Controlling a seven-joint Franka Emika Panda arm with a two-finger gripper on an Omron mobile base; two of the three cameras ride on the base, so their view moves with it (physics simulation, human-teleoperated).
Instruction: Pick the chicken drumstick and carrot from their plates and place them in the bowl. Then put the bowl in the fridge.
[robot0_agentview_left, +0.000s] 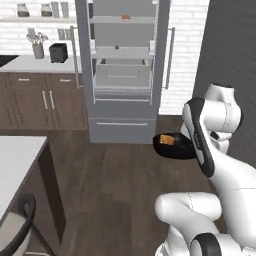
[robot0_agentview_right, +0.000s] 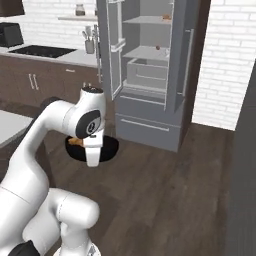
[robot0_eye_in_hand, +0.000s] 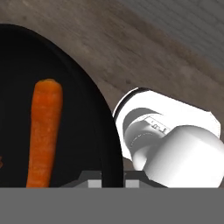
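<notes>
Glossy black, the bowl (robot0_agentview_left: 172, 146) hangs above the dark wood floor (robot0_agentview_left: 115, 185) in the left base view, in front of the fridge (robot0_agentview_left: 122, 70). Its right part is hidden behind the white arm (robot0_agentview_left: 200, 135). A small orange-tan patch shows inside it, too blurred to name. The gripper itself is covered by the arm here. The fridge stands open, light grey shelves and a drawer (robot0_agentview_left: 122, 74) exposed; a small orange item on the top shelf and a dark red one lower down are too small to identify.

From the right base view, the bowl (robot0_agentview_right: 107, 148) sits behind the hand (robot0_agentview_right: 90, 125), which crosses its middle. An orange sliver peeks out at the bowl's left inner edge. The arm bends up from the lower left, its elbow high and its wrist turned down at the bowl. The fridge (robot0_agentview_right: 150, 70) is at upper centre, one door swung wide.

In the hand view, the carrot (robot0_eye_in_hand: 43, 131) lies lengthwise in the bowl (robot0_eye_in_hand: 83, 122), its lower end cut off by the frame. The gripper (robot0_eye_in_hand: 113, 180) is clamped on the bowl's rim, fingertips barely visible. At the far left edge is a tiny brownish fragment, possibly the chicken drumstick, though I cannot tell.
</notes>
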